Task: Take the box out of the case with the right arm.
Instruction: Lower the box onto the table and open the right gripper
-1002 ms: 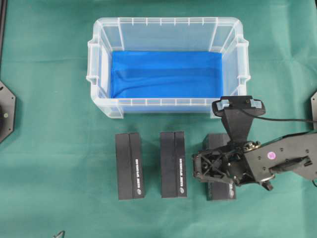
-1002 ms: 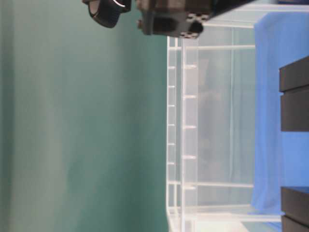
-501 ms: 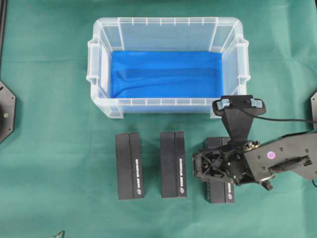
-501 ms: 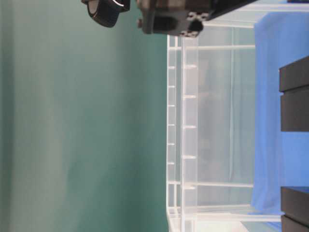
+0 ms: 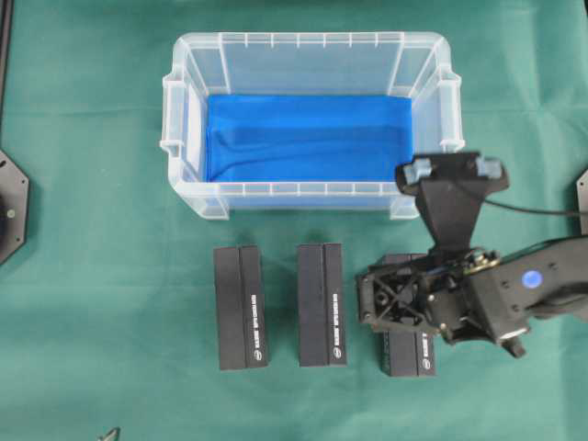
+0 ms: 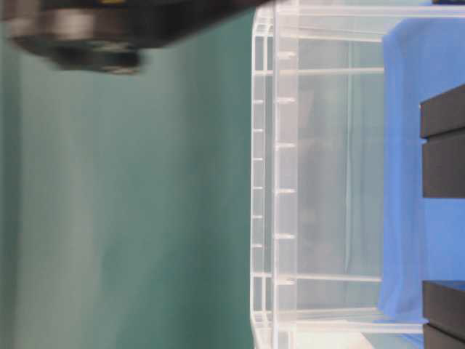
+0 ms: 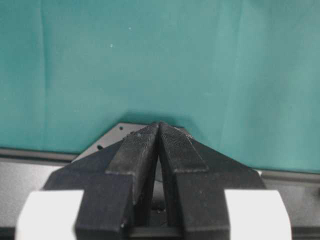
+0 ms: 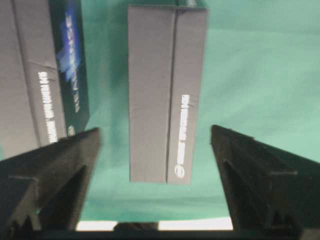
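Green cloth covers the bench (image 5: 92,303) on which we see the case (image 5: 184,138) standing toward the far edge, its blue lining (image 5: 308,138) bare from above: no box remains inside. Three black boxes lie in a row on the cloth between the case and the near edge. The right hand (image 5: 372,301) hangs over the rightmost box (image 5: 409,354), nearest the right edge, its fingers (image 8: 55,165) spread wide on either side and gripping nothing. The left hand (image 7: 159,131) sits away from the work, its fingers pressed together on nothing.

We judge the removal done or nearly so, and the risk now lies in the hand's leaving. Spread this wide and this close, a finger swinging sideways could clip the middle box (image 5: 322,303) just beside it, or drag the rightmost one askew. A low path back toward the far edge could knock the wall of the case.

Only the overhead view shows the empty floor of the case and all three boxes in line. The right wrist view alone shows clear cloth between each finger and the box below. At table level the arm is a dark blur (image 6: 109,29) at the top edge, beside the case's ribbed wall.
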### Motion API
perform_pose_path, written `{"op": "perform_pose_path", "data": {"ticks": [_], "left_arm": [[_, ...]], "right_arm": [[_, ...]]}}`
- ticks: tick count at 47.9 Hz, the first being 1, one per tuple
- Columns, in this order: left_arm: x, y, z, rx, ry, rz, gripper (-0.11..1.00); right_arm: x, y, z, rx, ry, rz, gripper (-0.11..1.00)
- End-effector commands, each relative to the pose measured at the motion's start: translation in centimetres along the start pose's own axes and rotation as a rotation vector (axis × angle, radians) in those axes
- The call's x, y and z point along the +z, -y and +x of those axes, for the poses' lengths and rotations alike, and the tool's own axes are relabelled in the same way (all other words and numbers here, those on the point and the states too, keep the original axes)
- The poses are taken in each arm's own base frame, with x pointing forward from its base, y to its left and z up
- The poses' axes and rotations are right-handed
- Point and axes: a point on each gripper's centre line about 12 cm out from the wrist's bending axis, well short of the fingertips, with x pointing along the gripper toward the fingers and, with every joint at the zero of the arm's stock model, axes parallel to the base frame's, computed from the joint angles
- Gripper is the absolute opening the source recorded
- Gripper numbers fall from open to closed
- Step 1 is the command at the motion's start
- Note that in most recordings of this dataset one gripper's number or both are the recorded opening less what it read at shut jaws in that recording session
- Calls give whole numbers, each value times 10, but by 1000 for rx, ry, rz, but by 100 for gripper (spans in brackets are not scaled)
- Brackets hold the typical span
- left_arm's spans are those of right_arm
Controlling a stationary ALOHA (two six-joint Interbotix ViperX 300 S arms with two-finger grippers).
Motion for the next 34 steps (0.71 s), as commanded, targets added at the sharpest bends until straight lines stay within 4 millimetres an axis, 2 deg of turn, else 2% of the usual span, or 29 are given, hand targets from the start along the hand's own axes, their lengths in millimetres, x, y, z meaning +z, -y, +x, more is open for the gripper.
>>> {"op": "perform_pose_path", "data": {"ticks": [1,10,25,34], "left_arm": [[2,0,-3,1,13,1,0],[2,0,-3,1,13,1,0],[2,0,-2,1,11,1,0],[2,0,-3,-1,12,1,0]], "right_arm": [[9,-2,-34,39,-3,7,87],[16,-5,-58,31,6,-4,87],[19,-5,-59,31,8,-1,87],[22,3,-57,16,9,4,87]]}}
